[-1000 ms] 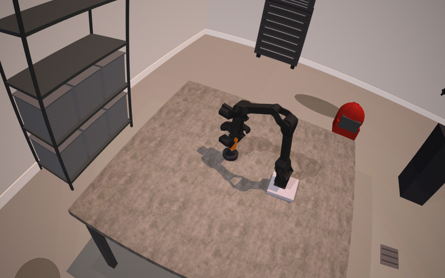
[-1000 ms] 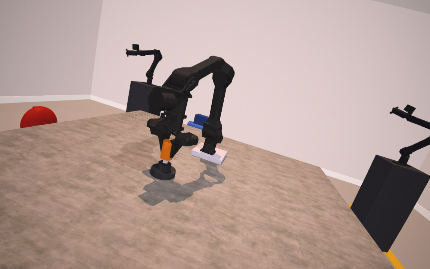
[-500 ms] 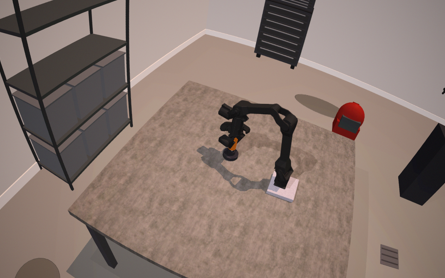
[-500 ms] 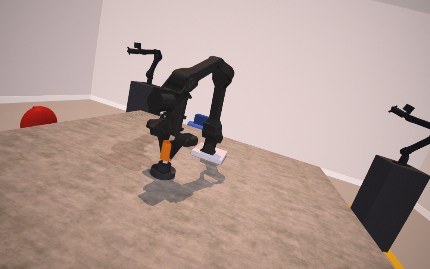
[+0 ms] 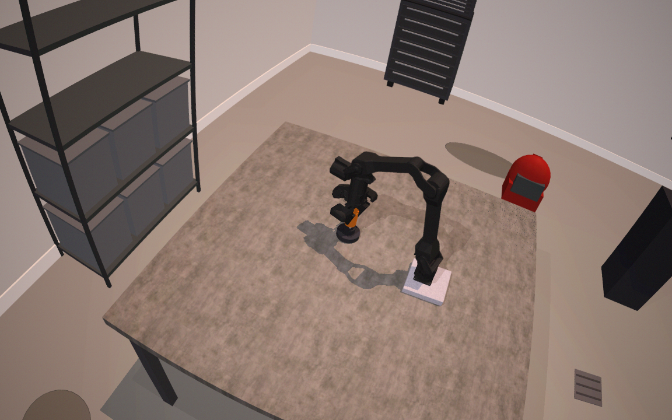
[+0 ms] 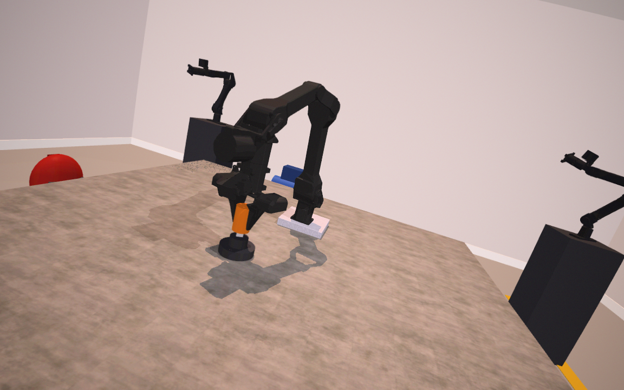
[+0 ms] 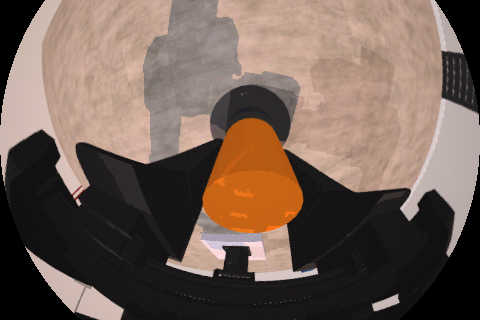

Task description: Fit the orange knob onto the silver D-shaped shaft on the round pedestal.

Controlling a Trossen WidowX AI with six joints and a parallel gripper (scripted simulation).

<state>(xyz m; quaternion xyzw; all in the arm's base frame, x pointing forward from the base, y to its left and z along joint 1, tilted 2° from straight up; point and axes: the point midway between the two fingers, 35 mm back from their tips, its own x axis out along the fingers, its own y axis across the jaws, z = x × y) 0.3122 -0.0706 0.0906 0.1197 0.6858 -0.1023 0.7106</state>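
Room: you are looking at a mottled brown bench [image 5: 255, 334] in a plain workshop, with a dark shelf rack [image 5: 193, 99] off its left edge and a red welding helmet [image 5: 526, 182] on the floor past its far right corner.
Arm base: the white base plate [image 5: 445, 292] sits toward the right edge of the bench, and the arm reaches from it toward the bench middle.
Claw: your gripper [image 6: 246, 215] is clamped on the orange knob [image 6: 240, 218], fingers pinching its sides from above.
Knob: it hangs directly over the round pedestal [image 6: 236, 249], about mid-bench, its long axis close to upright with a slight lean.
Shaft: a short length of the silver D-shaped shaft [image 6: 239, 234] shows between knob bottom and pedestal, so the knob is not yet seated.
Key relation: in the wrist view the knob [image 7: 254, 183] covers the pedestal [image 7: 227, 114] centre, so the target lies straight below the claw along the knob's own axis.
Flats: you cannot see the hole or either flat side from any view.
Next move, as a judgement: turn about the vertical axis if it binds, then press straight down.
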